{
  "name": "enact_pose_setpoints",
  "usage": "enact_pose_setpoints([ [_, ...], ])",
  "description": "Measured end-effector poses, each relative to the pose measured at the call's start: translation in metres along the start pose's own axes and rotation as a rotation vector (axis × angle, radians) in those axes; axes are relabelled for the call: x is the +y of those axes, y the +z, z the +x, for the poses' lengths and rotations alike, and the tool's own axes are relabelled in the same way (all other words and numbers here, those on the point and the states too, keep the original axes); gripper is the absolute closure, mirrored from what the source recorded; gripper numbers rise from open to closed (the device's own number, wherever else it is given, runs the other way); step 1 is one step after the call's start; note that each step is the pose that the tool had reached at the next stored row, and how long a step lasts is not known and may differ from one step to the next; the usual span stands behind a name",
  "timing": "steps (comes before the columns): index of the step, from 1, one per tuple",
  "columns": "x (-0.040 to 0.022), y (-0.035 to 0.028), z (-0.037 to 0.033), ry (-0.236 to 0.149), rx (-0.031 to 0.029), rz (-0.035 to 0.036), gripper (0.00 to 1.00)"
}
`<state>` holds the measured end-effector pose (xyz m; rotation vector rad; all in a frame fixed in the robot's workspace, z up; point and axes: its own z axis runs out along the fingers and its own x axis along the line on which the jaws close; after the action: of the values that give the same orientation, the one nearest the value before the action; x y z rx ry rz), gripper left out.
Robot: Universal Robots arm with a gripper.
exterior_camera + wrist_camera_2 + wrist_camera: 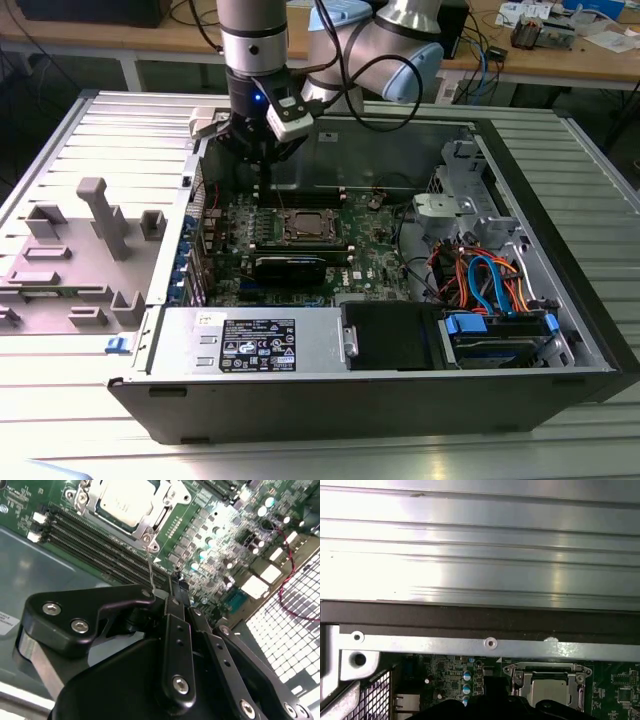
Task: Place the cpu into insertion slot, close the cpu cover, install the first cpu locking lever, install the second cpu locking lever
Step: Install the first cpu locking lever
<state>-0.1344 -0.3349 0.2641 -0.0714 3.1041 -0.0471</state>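
The cpu (121, 500) is seen already seated in the insertion slot (306, 226), near the middle of the green motherboard (375, 245) inside the open computer case (560, 300). In both wrist views its silvery top shows through the square window of the cpu cover (165, 502), which appears to be lying down flat over it.

The gripper (170, 592) is held above the far left part of the board, just beyond the socket and the long black memory slots (100, 545). In the second wrist view its fingers are pressed together, and a thin wire lever (150, 570) runs from the corner of the socket frame up to the fingertips. It seems to be pinched there, though the contact itself is too fine to be confirmed.

The lever is judged to be light, springy steel wire: stiff along its length, but liable to flick sideways if released under load. It is smooth and narrow, so it could slip between the pads. It would best be held near its free, bent end, where leverage is greatest. The chip beneath is thin and rigid, and the socket contacts under it are fragile, so any pressing force should be borne by the cover frame and not by the chip's top.
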Motion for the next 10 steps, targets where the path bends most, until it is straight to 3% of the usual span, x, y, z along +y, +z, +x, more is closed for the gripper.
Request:
enact_pose_setpoints([
  [10, 0.0003, 0.0001, -0.003, 0.0, 0.0, -0.0001, 0.89],
])
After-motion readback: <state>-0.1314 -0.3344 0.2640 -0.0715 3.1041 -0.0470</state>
